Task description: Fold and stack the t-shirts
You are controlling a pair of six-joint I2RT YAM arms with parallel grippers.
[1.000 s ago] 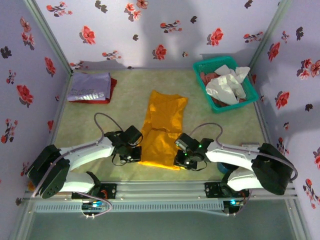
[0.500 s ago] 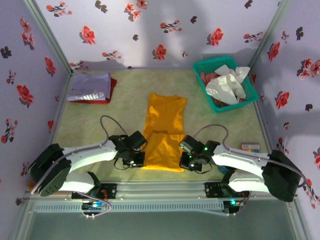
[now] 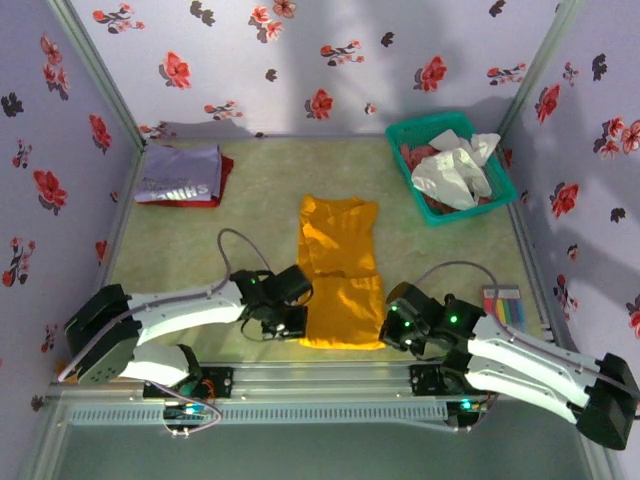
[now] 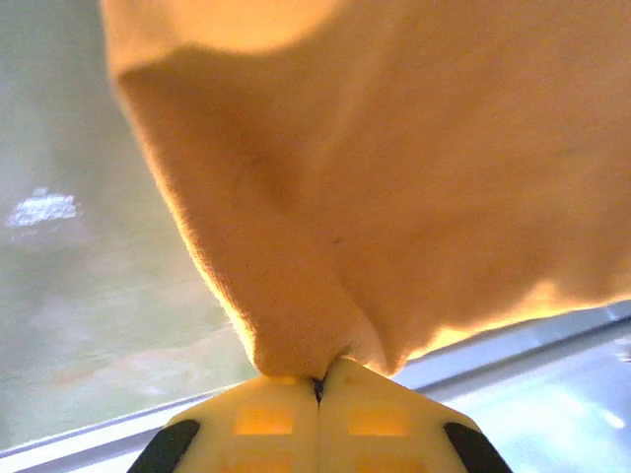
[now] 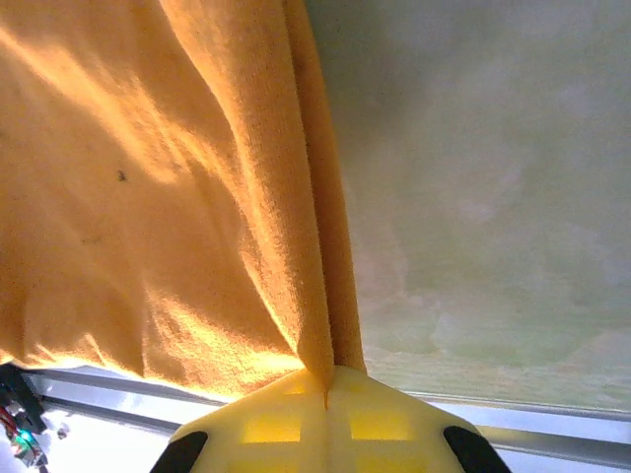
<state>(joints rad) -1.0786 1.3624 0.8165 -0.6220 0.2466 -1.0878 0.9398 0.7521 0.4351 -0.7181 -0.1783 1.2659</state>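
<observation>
Orange-yellow t-shirt [image 3: 338, 265] lies lengthwise in the middle of the pale green table mat [image 3: 200, 240] in the top view, folded into a long narrow strip with its near hem close to the near edge. The left gripper [image 3: 298, 325] sits at the near left corner of that hem and the right gripper [image 3: 388, 330] at the near right corner, each touching the cloth. At the far left corner a lavender t-shirt [image 3: 180, 170] with white lettering lies folded on top of a red t-shirt [image 3: 226, 172], whose edge shows along its right side. A teal basket [image 3: 400, 133] at the far right holds a crumpled white t-shirt [image 3: 452, 172] over a reddish t-shirt [image 3: 412, 155]. A small colour-striped card [image 3: 503, 305] lies on the mat just beside the right arm

From the left wrist, the left gripper [image 4: 320, 379] has its yellow fingers [image 4: 264, 419] pressed together on a pinch of the orange-yellow cloth [image 4: 414, 177], which gathers into the jaws and spreads upward and to the right. Bare mat shows on the left and a pale metal rail [image 4: 532, 340] runs along the bottom

From the right wrist, the right gripper [image 5: 325, 379] is likewise clamped on the shirt [image 5: 118, 197], its fingers [image 5: 271, 426] meeting on a folded edge that runs straight up from the jaws. Cloth covers the left half and bare mat the right
</observation>
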